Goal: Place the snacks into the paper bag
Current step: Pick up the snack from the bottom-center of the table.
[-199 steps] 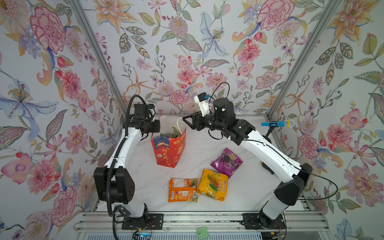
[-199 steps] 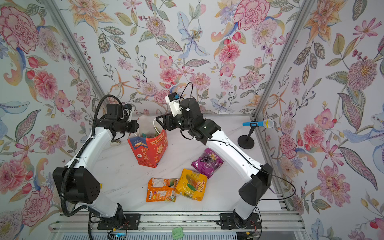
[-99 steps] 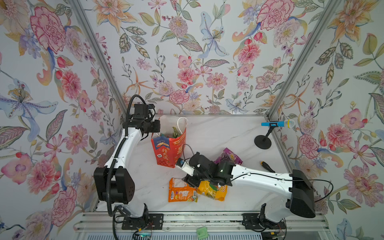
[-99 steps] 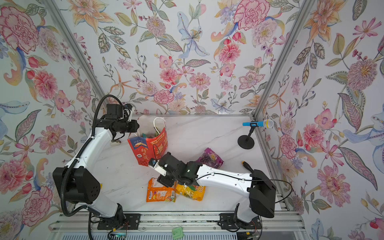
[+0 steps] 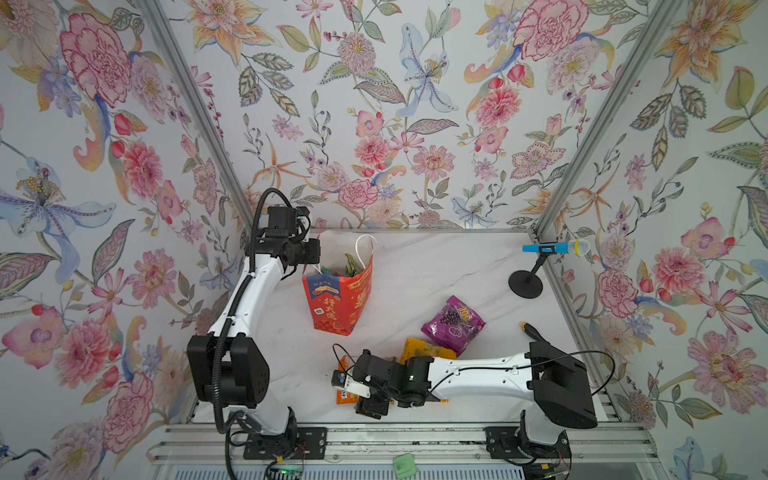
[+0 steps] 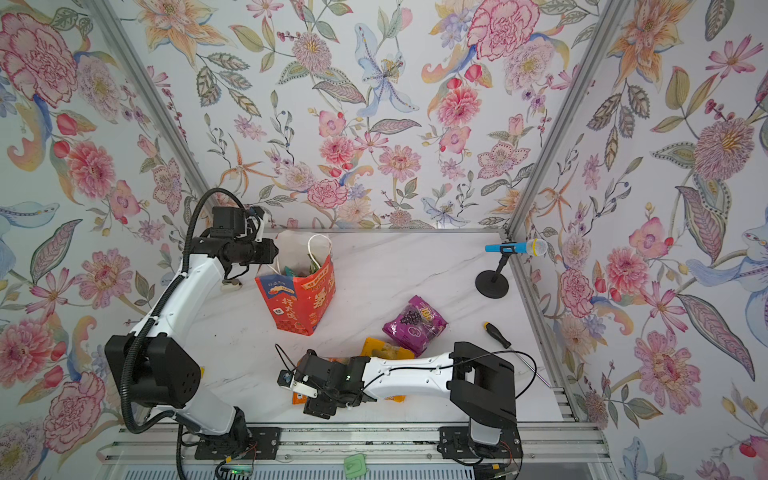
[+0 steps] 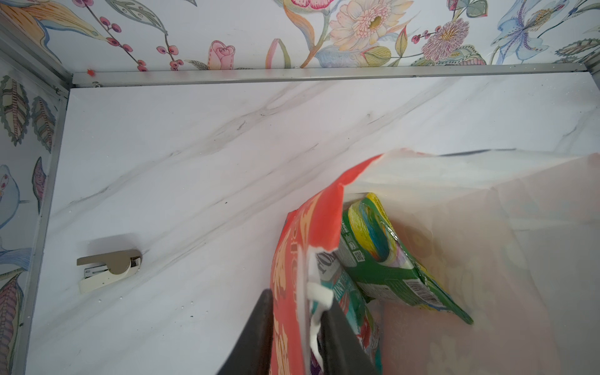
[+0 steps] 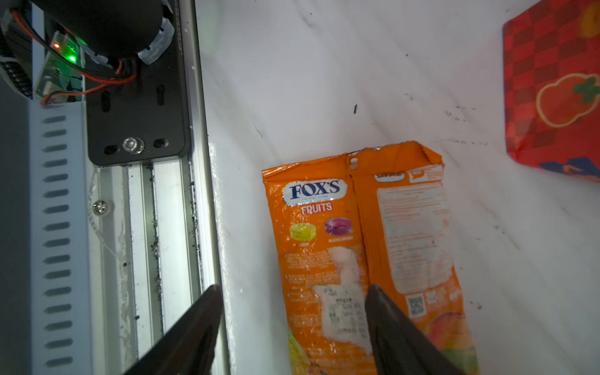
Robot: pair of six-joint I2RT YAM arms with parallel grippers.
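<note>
The left gripper [image 7: 297,302] pinches the red paper bag [image 5: 336,303] at its rim, jaws narrow on the wall, seemingly to steady it upright and open; a green packet [image 7: 383,269] and a teal packet [image 7: 347,292] sit inside. The right gripper [image 8: 293,289], wide and empty, hangs over the orange Fox's Fruits packet [image 8: 324,227] (one finger above it, one off its edge), probably to straddle it; the yellow packet [image 5: 415,347] and purple packet [image 5: 453,324] lie nearby

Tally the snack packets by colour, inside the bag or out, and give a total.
Green packet: 1, in the paper bag
Teal packet: 1, in the paper bag
Purple packet: 1
Yellow packet: 1
Orange packet: 1
Total: 5
</note>
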